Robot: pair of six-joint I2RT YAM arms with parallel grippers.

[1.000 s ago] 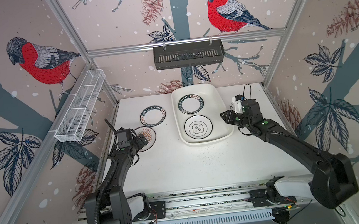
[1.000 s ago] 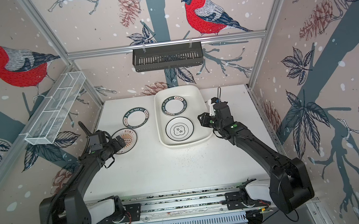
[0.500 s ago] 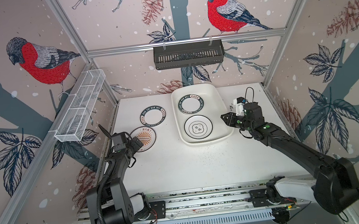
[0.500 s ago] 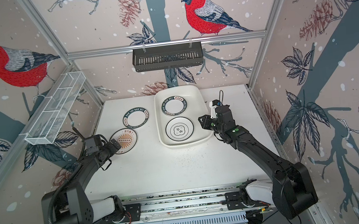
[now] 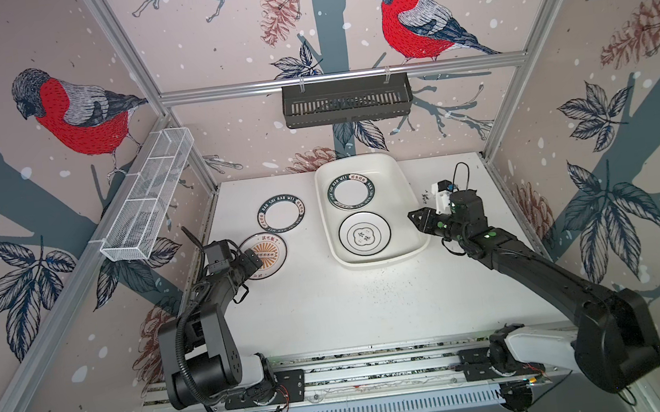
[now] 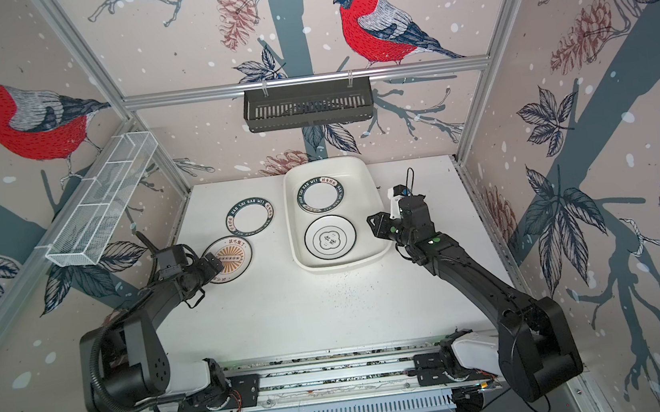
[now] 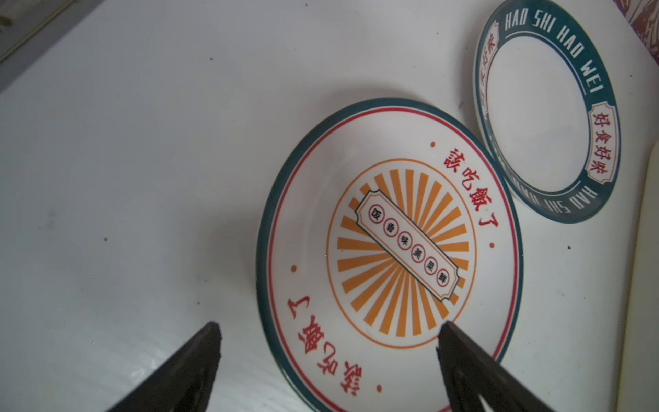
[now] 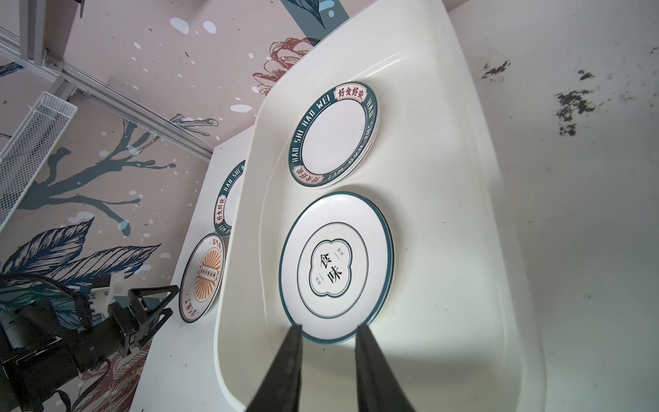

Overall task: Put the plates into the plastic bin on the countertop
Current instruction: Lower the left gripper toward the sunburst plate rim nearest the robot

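L gripper [image 7: 330,328] wide apart straddling the sunburst plate [image 7: 388,249] rim, R gripper [image 8: 328,331] slightly apart, empty; plate looks stiff, glossy, prob slippery/breakable, so I'd pinch the rim.

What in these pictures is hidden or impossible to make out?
- Both top views: near edge of the sunburst plate, behind the left claw.
- Right wrist view: how many plates lie under the cloud plate and the binned lettered plate; only edges show.
- Right wrist view: most of the countertop lettered plate, behind the bin wall.
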